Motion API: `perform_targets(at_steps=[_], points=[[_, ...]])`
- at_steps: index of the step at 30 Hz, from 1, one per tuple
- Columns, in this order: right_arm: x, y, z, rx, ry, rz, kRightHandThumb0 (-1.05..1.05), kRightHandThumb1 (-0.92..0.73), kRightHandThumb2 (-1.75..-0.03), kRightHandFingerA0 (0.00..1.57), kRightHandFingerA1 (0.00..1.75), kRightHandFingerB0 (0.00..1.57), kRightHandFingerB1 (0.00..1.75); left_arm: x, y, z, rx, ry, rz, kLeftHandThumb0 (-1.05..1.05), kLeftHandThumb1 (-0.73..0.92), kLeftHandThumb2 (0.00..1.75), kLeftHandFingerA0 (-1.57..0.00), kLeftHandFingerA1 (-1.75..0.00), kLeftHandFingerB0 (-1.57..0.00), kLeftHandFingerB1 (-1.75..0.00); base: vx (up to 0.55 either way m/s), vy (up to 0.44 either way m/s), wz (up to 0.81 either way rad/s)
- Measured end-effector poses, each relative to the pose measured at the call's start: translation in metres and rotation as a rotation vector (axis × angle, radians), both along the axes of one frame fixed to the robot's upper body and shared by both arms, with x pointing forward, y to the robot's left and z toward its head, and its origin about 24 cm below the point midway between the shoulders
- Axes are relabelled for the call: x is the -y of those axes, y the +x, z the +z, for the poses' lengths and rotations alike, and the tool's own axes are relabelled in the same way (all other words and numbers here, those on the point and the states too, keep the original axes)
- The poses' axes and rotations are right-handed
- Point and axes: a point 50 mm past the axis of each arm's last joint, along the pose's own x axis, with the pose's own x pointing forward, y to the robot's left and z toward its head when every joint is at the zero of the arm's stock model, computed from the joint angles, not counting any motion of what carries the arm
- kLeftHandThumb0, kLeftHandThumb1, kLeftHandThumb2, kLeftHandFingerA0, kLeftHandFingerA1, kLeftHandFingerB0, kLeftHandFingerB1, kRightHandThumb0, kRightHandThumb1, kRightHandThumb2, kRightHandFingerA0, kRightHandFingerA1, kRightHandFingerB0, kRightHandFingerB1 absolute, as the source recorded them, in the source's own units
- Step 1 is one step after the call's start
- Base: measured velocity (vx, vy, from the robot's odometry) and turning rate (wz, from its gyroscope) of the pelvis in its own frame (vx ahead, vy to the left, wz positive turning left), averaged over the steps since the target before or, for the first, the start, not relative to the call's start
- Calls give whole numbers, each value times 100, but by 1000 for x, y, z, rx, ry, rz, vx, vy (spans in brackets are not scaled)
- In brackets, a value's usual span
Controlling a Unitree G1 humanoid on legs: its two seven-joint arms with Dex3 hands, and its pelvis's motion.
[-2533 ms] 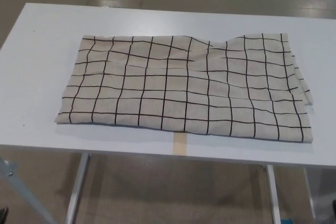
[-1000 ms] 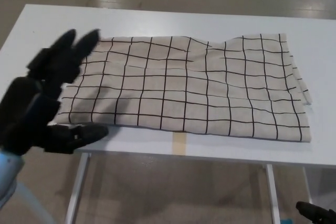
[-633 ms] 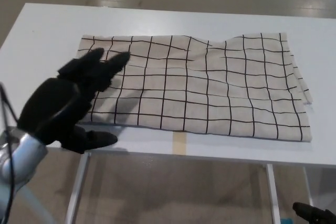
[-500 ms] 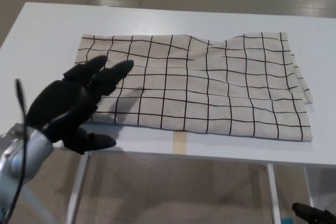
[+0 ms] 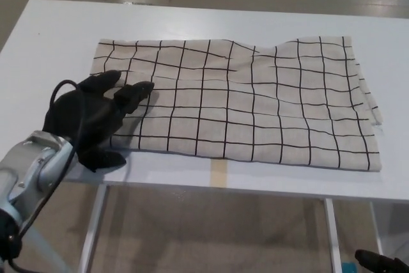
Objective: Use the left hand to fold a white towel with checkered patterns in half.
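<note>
The left hand (image 5: 96, 116) reached in from the lower left of the frame, open and holding nothing, its fingers (image 5: 135, 91) spread over the left end of the checkered towel (image 5: 236, 103). The towel lay flat across the middle of the white table (image 5: 51, 36), its thumb low beside the near edge.

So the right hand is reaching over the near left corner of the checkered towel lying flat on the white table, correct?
Not quite: it is the left hand, entering from the picture's left in the head view. It reaches over the near left corner of the checkered towel, which lies flat on the white table.
</note>
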Motion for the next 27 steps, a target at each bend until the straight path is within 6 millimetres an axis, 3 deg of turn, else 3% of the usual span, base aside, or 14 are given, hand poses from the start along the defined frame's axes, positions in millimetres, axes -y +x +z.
perform_targets(at_steps=[4,5,6,12,14,15,16,17,18,19,20,21,24,27], points=[[0,-1,-1,-4,0,1,-33,-54,-55,50,62,57,59,3,2,-3,27,10,6,-48,41,70,0,-11,0,-19,0,0,0],[0,-1,-1,-5,0,1,-33,-54,-55,50,63,57,59,3,3,-3,34,11,8,-45,50,54,0,-15,0,-20,0,0,0],[0,-2,-1,-5,0,1,-33,-54,-55,50,62,57,59,4,3,-3,38,10,9,-49,34,72,0,-15,0,-22,0,0,0],[1,-3,-1,-9,-1,2,-33,-53,-55,50,62,58,59,8,5,-6,61,16,7,-50,35,72,0,-17,0,-22,0,0,0],[1,-3,-2,-12,-1,1,-33,-53,-55,50,62,59,58,11,6,-7,68,22,4,-29,36,89,0,-49,0,-48,0,0,0],[1,-3,-2,-14,0,1,-33,-53,-55,50,62,59,58,12,6,-7,69,24,3,-29,36,89,0,-49,0,-48,0,0,0],[1,-4,-3,-16,0,0,-34,-53,-55,50,62,59,58,14,7,-8,70,27,1,-46,51,55,-36,-39,-43,-34,0,0,0],[1,-5,-3,-18,0,0,-34,-53,-55,50,62,59,58,16,7,-9,71,31,1,-46,51,55,-36,-39,-43,-34,0,0,0],[1,-5,-3,-18,0,0,-33,-53,-55,50,62,59,58,16,7,-9,72,33,0,-43,55,57,-70,-110,-66,-121,0,0,0],[1,-5,-3,-19,1,-1,-32,-53,-55,50,62,59,58,20,9,-10,75,52,-3,-43,58,58,-70,-158,-62,-155,0,0,0],[1,-5,-3,-19,2,-1,-32,-53,-55,50,62,59,58,21,10,-10,76,70,-5,-43,58,58,-70,-158,-62,-155,0,0,0],[0,-5,-3,-19,2,-1,-32,-54,-56,50,62,60,58,22,10,-10,76,86,-7,-29,59,55,-74,-175,-58,-175,0,0,0],[0,-6,-4,-21,4,-3,-31,-54,-56,50,62,60,58,27,16,-9,87,168,-5,-14,64,52,-62,-175,-45,-175,0,0,0],[0,-7,-3,-18,5,-4,-32,-54,-56,51,60,61,57,30,19,-9,91,201,6,-17,63,54,-70,-175,-44,-174,0,0,0]])
